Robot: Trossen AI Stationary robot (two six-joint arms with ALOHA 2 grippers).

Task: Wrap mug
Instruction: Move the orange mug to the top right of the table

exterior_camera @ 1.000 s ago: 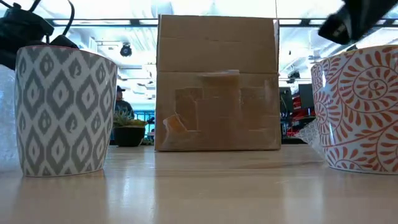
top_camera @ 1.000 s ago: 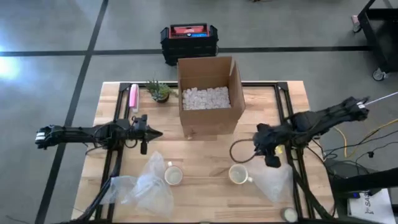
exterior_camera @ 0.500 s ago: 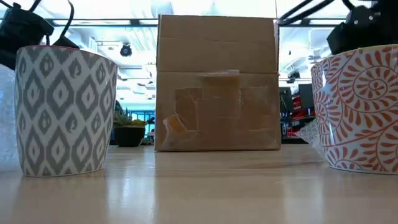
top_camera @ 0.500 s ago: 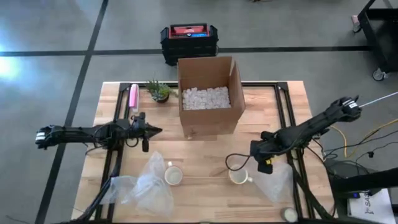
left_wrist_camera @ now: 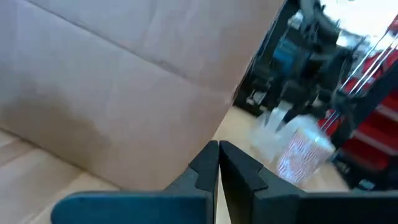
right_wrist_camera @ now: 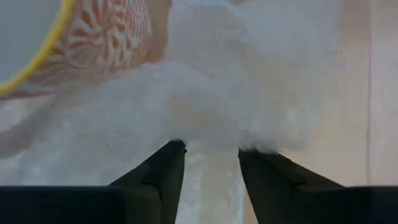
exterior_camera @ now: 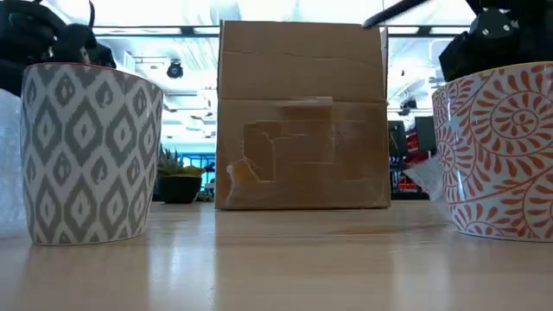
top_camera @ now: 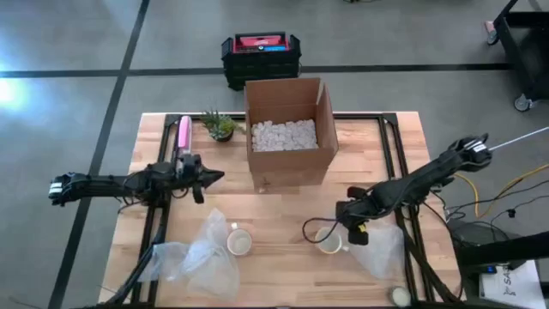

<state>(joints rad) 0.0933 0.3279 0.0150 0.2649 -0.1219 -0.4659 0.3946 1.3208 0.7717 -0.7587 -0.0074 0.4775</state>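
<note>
The right gripper (right_wrist_camera: 208, 163), fingers parted around bubble wrap (right_wrist_camera: 249, 99), hung just at three o'clock of the orange-patterned mug (top_camera: 328, 242). Pinching only a thin fold risked slippage, or tipping the mug. The left gripper (left_wrist_camera: 219, 163), fingers together and empty, waited at nine o'clock of the cardboard box (top_camera: 289, 129).

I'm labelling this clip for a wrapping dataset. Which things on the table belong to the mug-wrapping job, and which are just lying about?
Part of the job:
orange-patterned mug
bubble wrap sheet
right gripper, open over the wrap beside that mug

Just lying about:
grey-patterned mug
crumpled plastic
cardboard box
potted plant
pink object
left gripper, shut, idle
</note>
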